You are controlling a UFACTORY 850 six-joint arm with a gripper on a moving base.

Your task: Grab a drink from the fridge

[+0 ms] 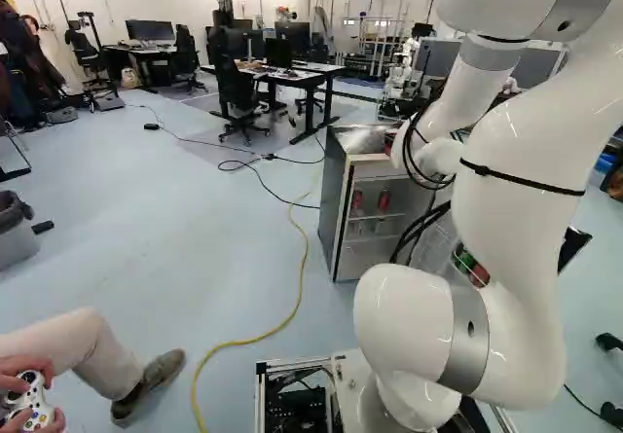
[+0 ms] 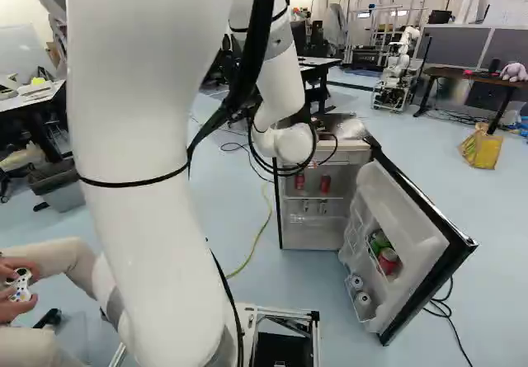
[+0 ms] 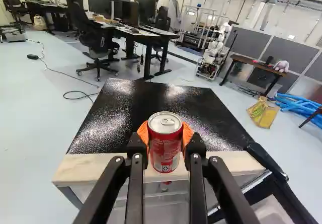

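Fingers (image 3: pixel 196 151) clasp a can (image 3: pixel 165 147), fridge door (image 2: pixel 406 210) standing open.

In the wrist view, the orange pads (image 3: pixel 142 132) are partly covered by the red can (image 3: pixel 166 146). The fridge door (image 2: pixel 404 218) is largely obscured by the arm (image 1: pixel 516 199) in the left base view and cut off in the wrist view. Both base views crop the arm's upper part and the person (image 1: pixel 88 345); the left one crops the bin (image 1: pixel 15 246).
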